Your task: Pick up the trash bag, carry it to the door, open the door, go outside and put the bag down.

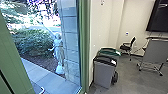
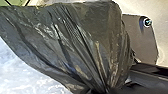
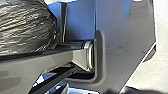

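Observation:
The black trash bag (image 2: 75, 45) looks full in the left wrist view, its folds drawn together at the neck, where my left gripper (image 2: 106, 89) is closed on it. Part of the dark, shiny bag (image 3: 25, 27) also appears in the right wrist view, beside the robot's jointed bar. How the right gripper stands cannot be made out. In the head view, a green door frame (image 1: 84, 47) borders a tall view of the outdoors; I cannot tell whether glass fills it. Another green upright (image 1: 12, 57) stands at the left.
Outside are paving (image 1: 47, 78), a bush (image 1: 33, 42), a pale figure (image 1: 58, 50) and a block wall (image 1: 71, 40). Indoors, right of the frame, stand a grey bin (image 1: 103, 75) and a green-topped bin (image 1: 108, 51). Farther right are a chair (image 1: 128, 46) and a wheeled table (image 1: 156, 51).

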Robot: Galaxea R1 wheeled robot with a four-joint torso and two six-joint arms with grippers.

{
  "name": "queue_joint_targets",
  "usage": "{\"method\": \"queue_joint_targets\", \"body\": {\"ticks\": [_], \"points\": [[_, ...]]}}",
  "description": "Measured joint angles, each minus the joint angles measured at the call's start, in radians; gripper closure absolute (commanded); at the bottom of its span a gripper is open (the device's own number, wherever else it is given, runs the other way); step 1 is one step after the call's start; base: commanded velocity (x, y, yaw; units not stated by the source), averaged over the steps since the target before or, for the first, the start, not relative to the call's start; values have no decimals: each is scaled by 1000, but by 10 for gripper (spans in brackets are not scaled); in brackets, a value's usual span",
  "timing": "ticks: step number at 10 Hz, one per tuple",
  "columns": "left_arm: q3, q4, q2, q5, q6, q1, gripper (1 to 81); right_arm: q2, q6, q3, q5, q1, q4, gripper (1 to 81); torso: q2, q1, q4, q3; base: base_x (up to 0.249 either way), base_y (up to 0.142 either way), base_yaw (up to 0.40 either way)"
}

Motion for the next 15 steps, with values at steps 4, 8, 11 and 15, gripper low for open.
{"method": "queue_joint_targets", "body": {"ticks": [4, 8, 11, 15], "points": [[0, 15, 0, 0, 0, 0, 811, 0, 0, 0, 0, 0, 0, 10, 0, 0, 0, 0, 0, 0, 179], [0, 18, -7, -5, 0, -5, 811, -2, 0, 0, -6, -6, -1, 10, 0, 0, 0, 0, 0, 0, 342], [0, 18, -19, 3, 0, 4, 811, 0, 0, -3, 2, 2, -1, 10, 0, -1, 0, 0, 0, 0, 349], [0, 18, -19, 1, 0, -1, 811, 0, 0, -4, 0, -3, -1, 10, 0, -1, 0, 0, 0, 0, 350]]}}
